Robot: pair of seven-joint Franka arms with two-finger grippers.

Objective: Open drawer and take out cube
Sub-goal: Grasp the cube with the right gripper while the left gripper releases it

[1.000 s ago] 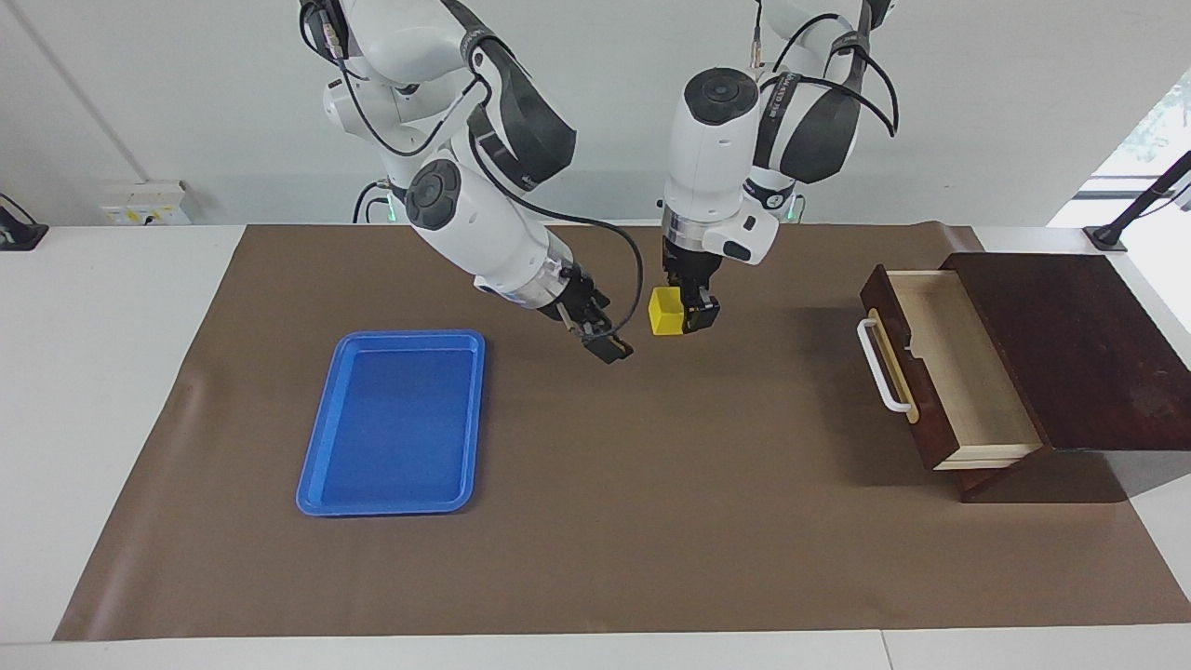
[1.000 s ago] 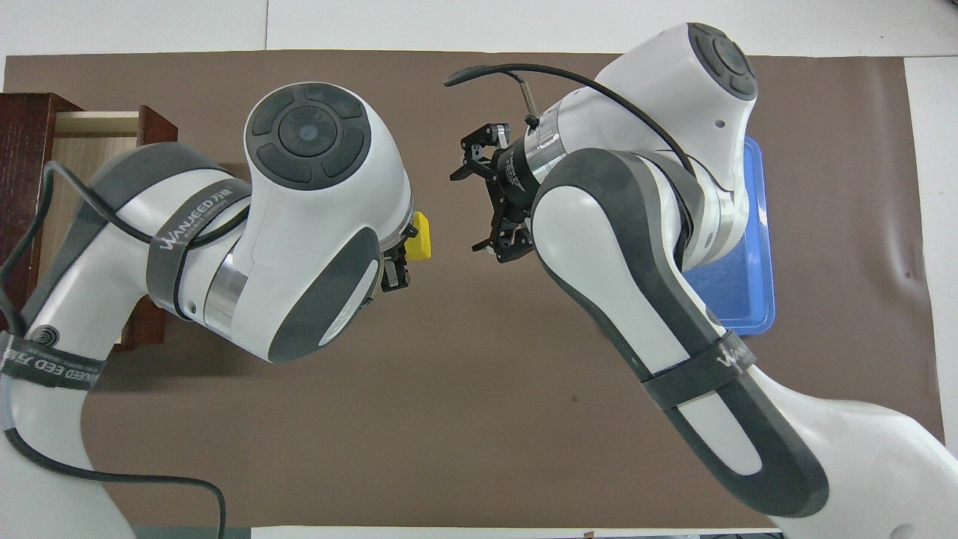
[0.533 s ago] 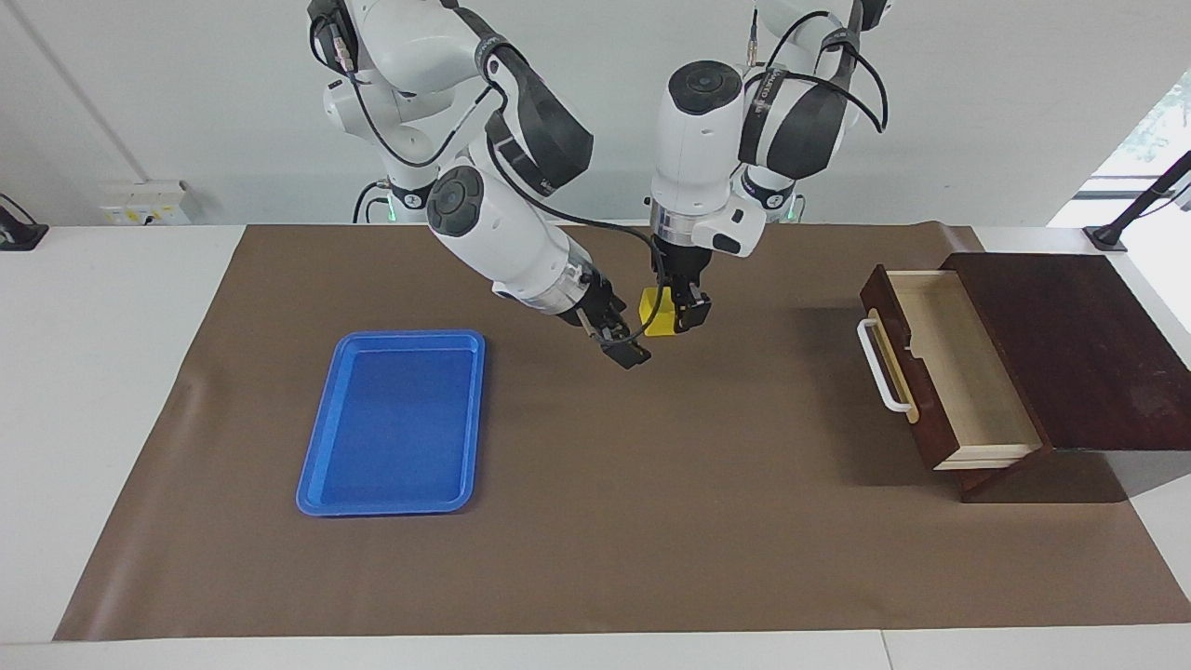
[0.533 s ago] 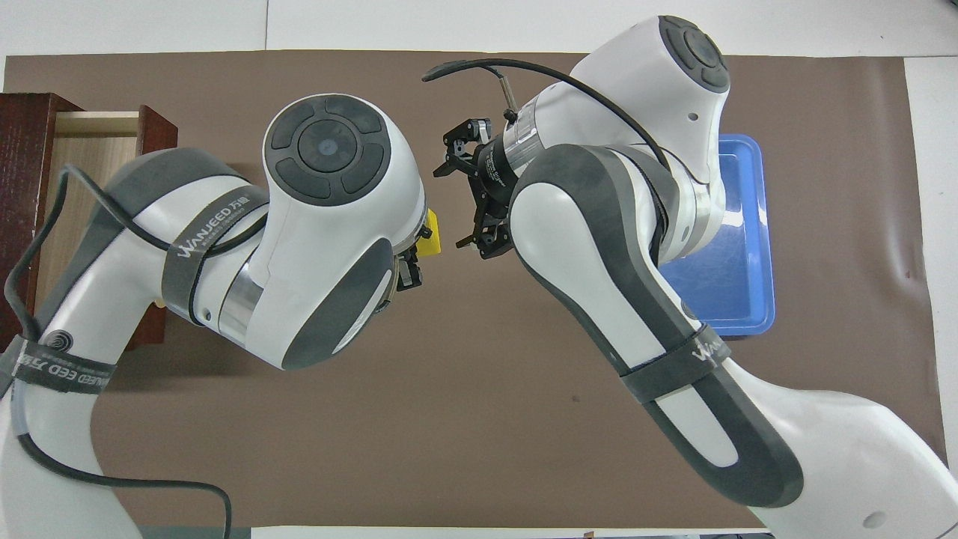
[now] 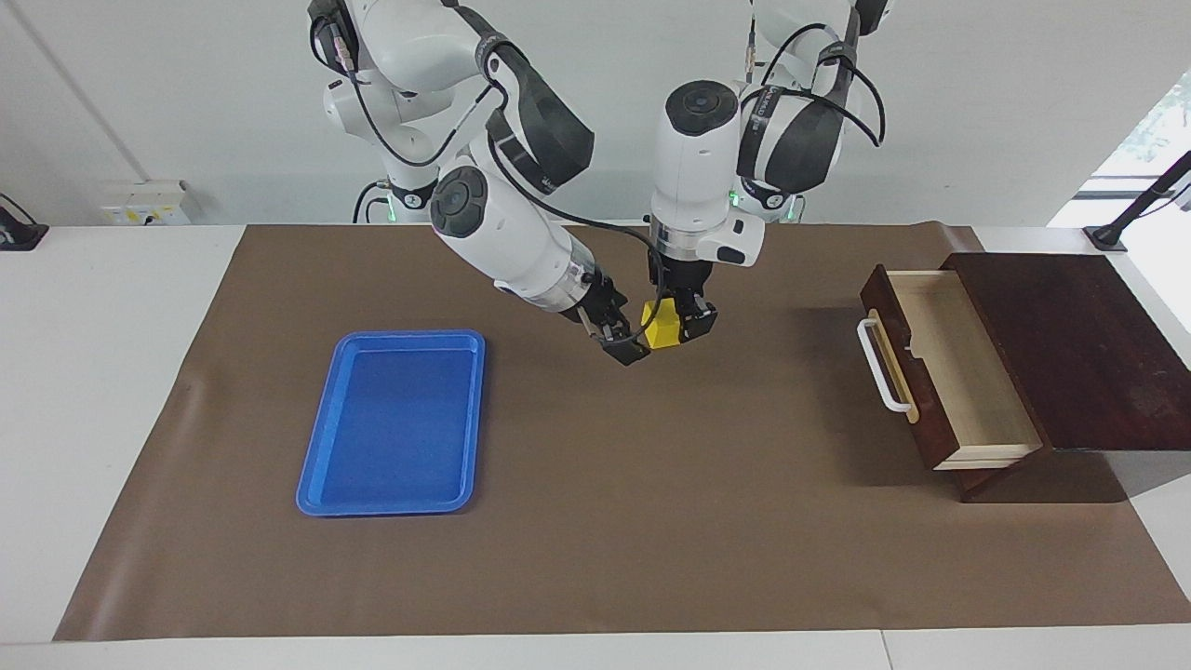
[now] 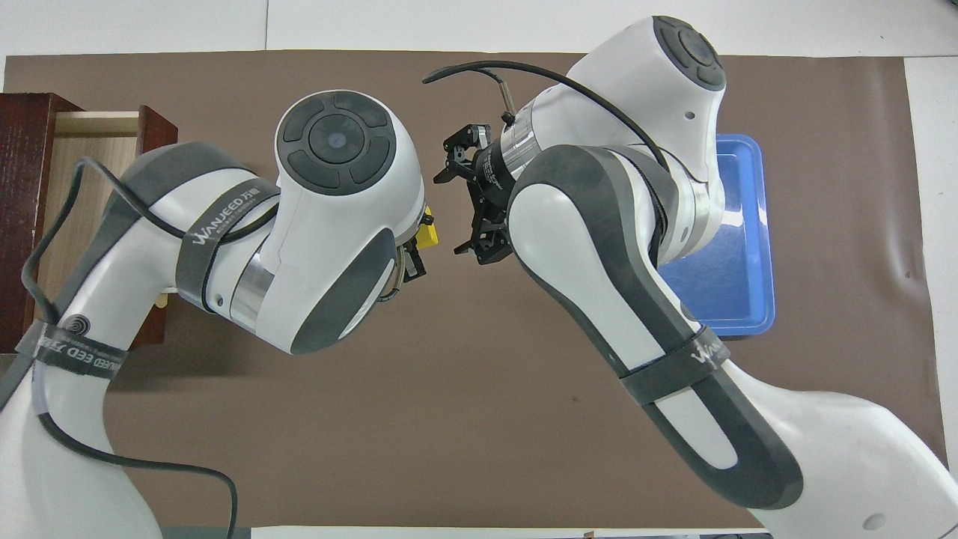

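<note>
The small yellow cube [image 5: 661, 335] [image 6: 429, 236] hangs above the middle of the brown mat, with my left gripper [image 5: 677, 328] [image 6: 416, 253] shut on it from above. My right gripper [image 5: 625, 348] [image 6: 450, 215] comes in slantwise from the blue tray's side and stands open, its fingertips right beside the cube. Whether they touch it I cannot tell. The dark wooden drawer [image 5: 958, 372] [image 6: 90, 150] is pulled open at the left arm's end of the table. Its pale interior shows nothing inside, and its white handle [image 5: 879, 365] faces the mat's middle.
A flat blue tray [image 5: 395, 423] [image 6: 737, 292] lies on the mat toward the right arm's end, partly covered by the right arm in the overhead view. The brown mat [image 5: 651, 521] covers most of the white table.
The two grippers have drawn together over the mat's middle. The left one held the cube nearly in place, and the open right gripper closed the gap to it.
</note>
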